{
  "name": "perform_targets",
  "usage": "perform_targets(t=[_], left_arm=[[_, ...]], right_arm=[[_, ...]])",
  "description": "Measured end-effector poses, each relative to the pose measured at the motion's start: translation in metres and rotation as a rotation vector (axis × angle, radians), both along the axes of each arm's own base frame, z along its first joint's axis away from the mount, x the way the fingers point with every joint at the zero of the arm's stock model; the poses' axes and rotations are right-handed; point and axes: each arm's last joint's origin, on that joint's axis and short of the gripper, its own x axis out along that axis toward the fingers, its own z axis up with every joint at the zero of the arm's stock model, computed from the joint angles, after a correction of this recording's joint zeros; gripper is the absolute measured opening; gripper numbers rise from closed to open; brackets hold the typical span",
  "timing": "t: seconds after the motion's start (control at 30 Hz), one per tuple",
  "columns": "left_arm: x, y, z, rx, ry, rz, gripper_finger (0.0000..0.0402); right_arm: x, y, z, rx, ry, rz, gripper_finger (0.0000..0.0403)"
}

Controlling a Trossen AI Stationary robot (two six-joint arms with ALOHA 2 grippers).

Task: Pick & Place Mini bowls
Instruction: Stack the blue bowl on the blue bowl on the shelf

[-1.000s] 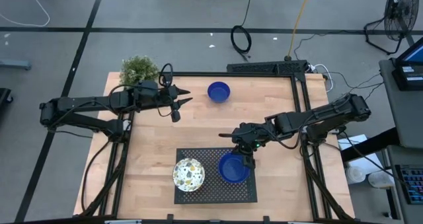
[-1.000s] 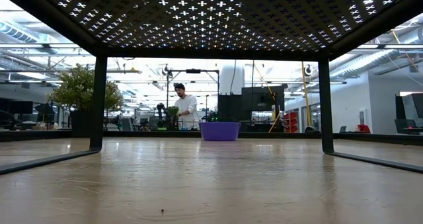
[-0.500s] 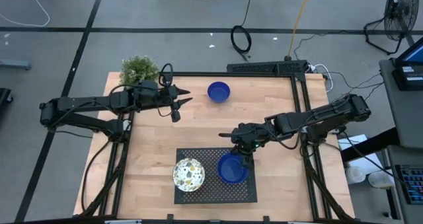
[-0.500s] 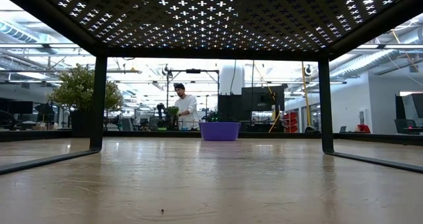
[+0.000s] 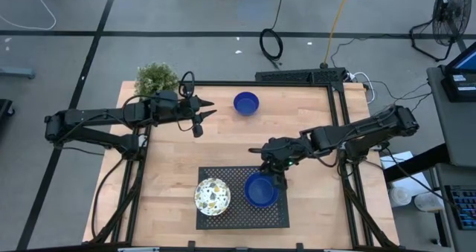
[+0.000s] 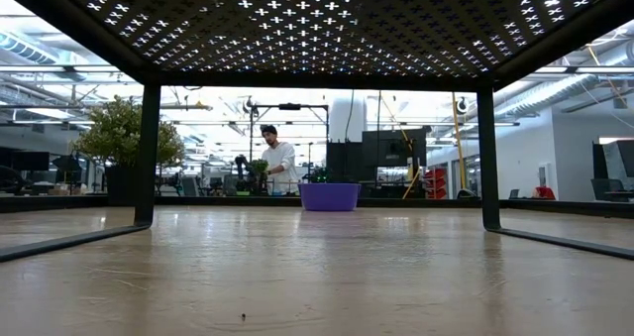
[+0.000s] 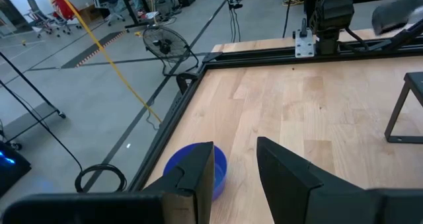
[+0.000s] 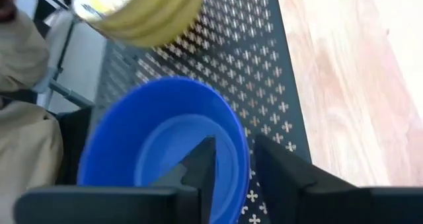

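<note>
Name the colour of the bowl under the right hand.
Solid blue bowl, clearest in the right wrist view.

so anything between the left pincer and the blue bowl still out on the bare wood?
Nothing visible. The left pincer, open and empty, points at the blue bowl, with only bare table between them. The potted plant sits behind the arm, out of that path. The right pincer is away at the black rack.

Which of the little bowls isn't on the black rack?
The blue bowl alone on bare wood at the table's far edge; the other two sit on the rack.
</note>
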Motion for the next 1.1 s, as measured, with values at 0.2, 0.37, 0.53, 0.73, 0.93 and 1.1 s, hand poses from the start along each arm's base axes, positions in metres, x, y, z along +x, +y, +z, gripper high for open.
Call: perform_targets(t=[0.2, 0.37, 0.53, 0.73, 0.93, 1.1], left_arm=[[0.0, 0.0, 0.0, 0.0, -0.001, 0.0, 0.012], [0.0, 0.0, 0.0, 0.001, -0.006, 0.0, 0.012], [0.001, 0.0, 0.004, 0.014, -0.043, -0.001, 0.012], [0.002, 0.0, 0.01, -0.032, -0.121, 0.013, 0.012], [0.003, 0.0, 0.011, -0.122, -0.173, 0.037, 0.012], [0.003, 0.002, 0.014, -0.195, -0.22, 0.095, 0.012]], right_arm=[[-0.02, -0.005, 0.027, -0.002, -0.105, 0.004, 0.0129], [-0.044, -0.014, 0.051, -0.143, -0.214, -0.009, 0.0136], [-0.061, -0.023, 0.041, -0.352, -0.365, -0.038, 0.0133], [-0.069, -0.032, -0.015, -0.526, -0.63, -0.034, 0.0136], [-0.1, -0.058, -0.035, -0.691, -0.658, -0.298, 0.0136], [-0.122, -0.073, -0.047, -0.678, -0.674, -0.385, 0.0137]])
